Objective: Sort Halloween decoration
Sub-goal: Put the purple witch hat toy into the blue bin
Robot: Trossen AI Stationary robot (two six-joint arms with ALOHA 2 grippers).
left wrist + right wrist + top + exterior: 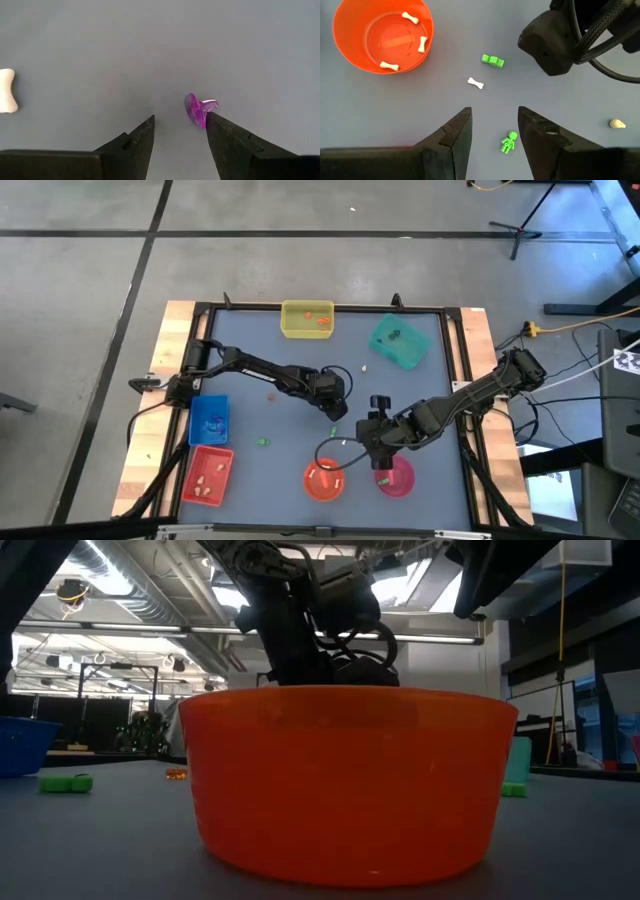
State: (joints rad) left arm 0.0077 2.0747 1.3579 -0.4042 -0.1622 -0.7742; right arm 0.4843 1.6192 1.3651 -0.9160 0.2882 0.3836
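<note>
My left gripper (180,117) stands open, low over the grey table's middle (338,410). A small purple trinket (198,109) stands on edge on the table, right at the inner side of one fingertip (214,122). A white bone (7,97) lies farther off. My right gripper (494,109) hangs open higher up, near the orange bowl (322,480), with nothing between its fingers. Below it on the table lie a green skeleton (508,142), a white bone (475,83) and a green trinket (492,61). My left gripper has the purple trinket (200,112) right against the tip of one finger, while the other finger stands well apart from it. Whether that fingertip touches the trinket I cannot tell. The trinket rests on the table.
The orange bowl (382,35) holds three white bones; a pink bowl (395,477) stands beside it. A yellow tray (307,318) and a teal tray (400,340) stand at the far edge, and a blue tray (208,420) and a red tray (207,475) on the left. A beige skull (617,123) lies loose.
</note>
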